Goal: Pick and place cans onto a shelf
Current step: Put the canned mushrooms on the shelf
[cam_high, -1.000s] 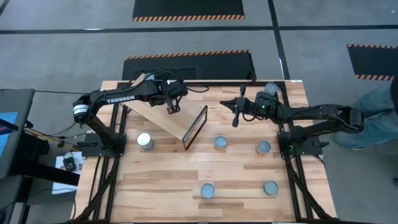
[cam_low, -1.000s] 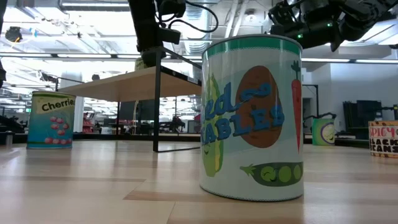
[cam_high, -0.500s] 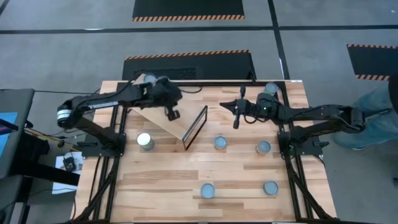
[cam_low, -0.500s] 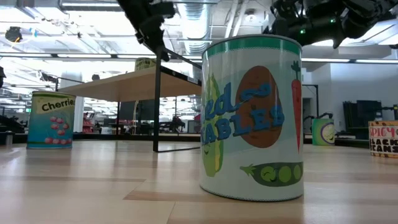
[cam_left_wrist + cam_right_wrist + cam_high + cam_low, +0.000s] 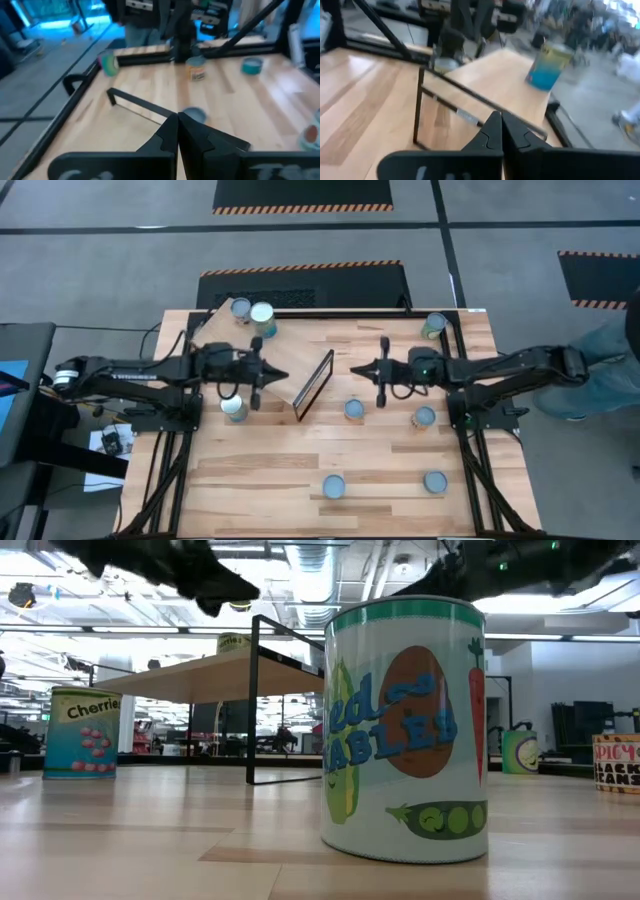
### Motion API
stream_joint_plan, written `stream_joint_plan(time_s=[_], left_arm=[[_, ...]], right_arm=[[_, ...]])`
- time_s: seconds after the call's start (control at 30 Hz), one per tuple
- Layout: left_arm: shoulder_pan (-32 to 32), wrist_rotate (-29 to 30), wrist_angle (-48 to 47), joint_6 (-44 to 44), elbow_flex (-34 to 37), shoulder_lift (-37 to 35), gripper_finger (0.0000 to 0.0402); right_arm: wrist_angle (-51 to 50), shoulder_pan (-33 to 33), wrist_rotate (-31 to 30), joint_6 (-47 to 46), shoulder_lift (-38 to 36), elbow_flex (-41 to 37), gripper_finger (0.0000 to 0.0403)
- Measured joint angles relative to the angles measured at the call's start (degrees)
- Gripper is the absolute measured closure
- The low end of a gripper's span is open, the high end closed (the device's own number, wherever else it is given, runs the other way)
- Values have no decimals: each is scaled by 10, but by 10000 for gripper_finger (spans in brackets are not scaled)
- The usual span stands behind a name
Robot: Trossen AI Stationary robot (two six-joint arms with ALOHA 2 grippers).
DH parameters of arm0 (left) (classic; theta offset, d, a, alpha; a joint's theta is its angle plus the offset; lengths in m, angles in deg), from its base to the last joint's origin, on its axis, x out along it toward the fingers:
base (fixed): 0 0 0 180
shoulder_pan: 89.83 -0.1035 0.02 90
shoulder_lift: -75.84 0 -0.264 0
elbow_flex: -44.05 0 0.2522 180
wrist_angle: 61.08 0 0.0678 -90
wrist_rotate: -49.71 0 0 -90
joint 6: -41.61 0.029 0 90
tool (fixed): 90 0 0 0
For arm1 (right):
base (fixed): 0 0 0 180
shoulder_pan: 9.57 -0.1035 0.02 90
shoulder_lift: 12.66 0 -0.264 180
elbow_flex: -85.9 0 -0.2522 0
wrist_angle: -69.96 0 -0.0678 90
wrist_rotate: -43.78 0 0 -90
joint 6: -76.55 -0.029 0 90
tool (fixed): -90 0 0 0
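Worktop (image 5: 270,480): pale plank surface carrying every item listed; all places below are given relative to the shelf.

Shelf (image 5: 290,375): light wood slanted board with a dark-framed end (image 5: 314,383), set in the far-left part of the worktop. In the low view (image 5: 200,675) it shows as a raised board on a dark frame.

Cans on the shelf: two, side by side at its far upper end, one pale-topped (image 5: 240,308) and one teal-topped (image 5: 263,314). The right wrist view shows a teal and yellow tin (image 5: 547,66) standing on the board.

Cans off the shelf:
- one (image 5: 233,408) just beside the shelf's near-left edge, partly under the left arm; labelled "Cherrie" in the low view (image 5: 82,732);
- one (image 5: 354,409) near the framed end, to its right;
- one (image 5: 424,417) farther right of that;
- one (image 5: 433,326) well apart at the worktop's far-right corner;
- two (image 5: 333,486) (image 5: 434,481) well apart along the near side; the vegetable-labelled tin (image 5: 405,730) fills the low view.

Left gripper (image 5: 258,376): over the shelf's right part, pointing toward the framed end; jaws closed together, holding nothing, as the left wrist view (image 5: 177,131) shows.

Right gripper (image 5: 381,371): just right of the framed end, pointing toward it; jaws pressed together and empty (image 5: 500,129).
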Motion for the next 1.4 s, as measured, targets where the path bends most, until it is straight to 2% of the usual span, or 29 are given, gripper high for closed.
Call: stream_joint_plan(time_s=[0.1,0.27,0.47,0.67,0.83,1.03,1.23,1.4], left_arm=[[3,-3,53,-9,46,-26,401],[4,-3,73,-20,82,-46,401],[4,-3,77,-21,87,-40,401],[4,0,92,-21,87,-45,401],[4,26,110,-25,88,-75,401],[-8,50,93,-28,88,-138,401],[-27,48,28,-35,88,-196,401],[-38,46,20,-35,112,-224,401]], right_arm=[[-81,-34,-46,-31,11,38,394],[-168,-68,-49,-118,57,73,365],[-213,-98,-48,-177,150,84,303],[-274,-129,-47,-226,227,128,238],[-328,-147,-47,-233,269,160,209],[-378,-144,-48,-234,314,191,221],[-385,-133,-50,-208,360,213,256],[-377,-128,-58,-193,389,230,291]])
